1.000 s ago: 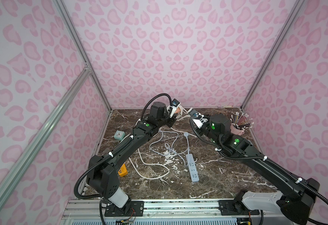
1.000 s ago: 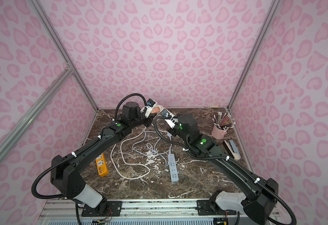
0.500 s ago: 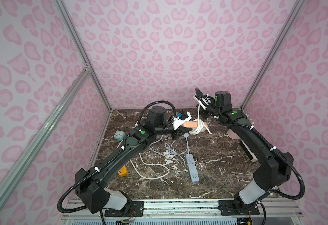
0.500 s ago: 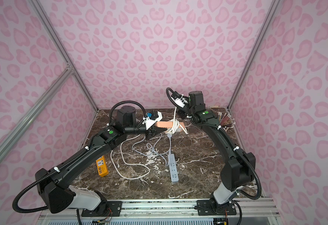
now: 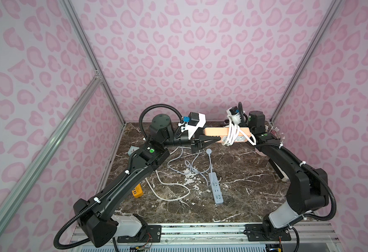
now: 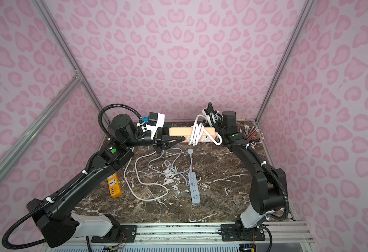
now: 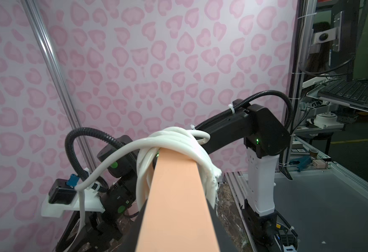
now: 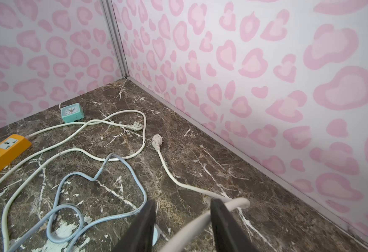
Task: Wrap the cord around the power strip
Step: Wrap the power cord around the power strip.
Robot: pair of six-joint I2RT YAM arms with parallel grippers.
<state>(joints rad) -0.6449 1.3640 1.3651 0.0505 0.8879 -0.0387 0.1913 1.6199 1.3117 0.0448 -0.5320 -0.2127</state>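
The left gripper (image 5: 211,137) was clamped on one end of the peach power strip (image 5: 217,131), holding it level in the air above the back of the table (image 5: 244,187). The white cord (image 5: 231,133) lay in several turns round the strip's middle. The right gripper (image 8: 183,204) had its jaws parted wider than the cord that ran between them.

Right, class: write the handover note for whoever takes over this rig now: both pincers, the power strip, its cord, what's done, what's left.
Left pincer: shut on one end of the peach power strip, holding it level above the table.
Right pincer: open, white cord running loose between its jaws.
Done: several turns bunched near the strip's free end.
To do: wrap the trailing tail, then probably set the strip down.
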